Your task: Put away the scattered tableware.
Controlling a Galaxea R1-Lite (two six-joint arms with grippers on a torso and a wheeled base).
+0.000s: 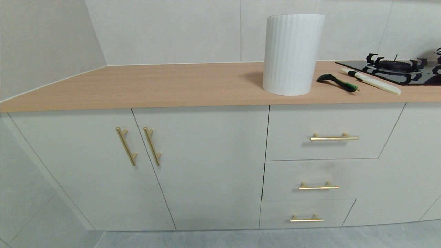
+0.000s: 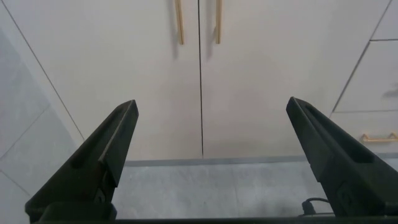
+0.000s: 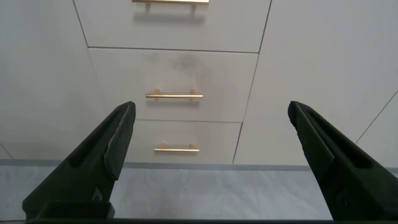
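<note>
left pincer point(image 2: 210, 104) is hanging spread wide, gripping nothing, low down and facing the double cabinet doors point(image 2: 124, 68) that are sitting below and left of the white ribbed holder point(image 1: 292, 55). right pincer point(image 3: 210, 106) is doing the same: spread, empty, facing the drawer stack point(image 3: 174, 74) directly below the holder.

progress, judging from this: looking like square one.
- black-and-green tool point(image 1: 337, 82) is lying flat on the desk point(image 1: 155, 82), just right of the holder, not touching it.
- long white utensil point(image 1: 373, 81) is lying further right of the holder, just past the tool, angled, with its far end near the hob point(image 1: 413, 74).
- the holder is standing upright; its inside is hidden from this angle, so I can't tell if anything is already sitting in it.
- doors and drawers below the holder are all showing shut.

remaining: both loose pieces are waiting for pickup and stowing. the holder is reading as the likely destination, though a drawer below it is also possible; can't tell which. both arms are sitting well under the holder's level, so I'm expecting a lift to desk height before any grasp. the right arm is looking like the better placed one, since both pieces are lying on the holder's right.
</note>
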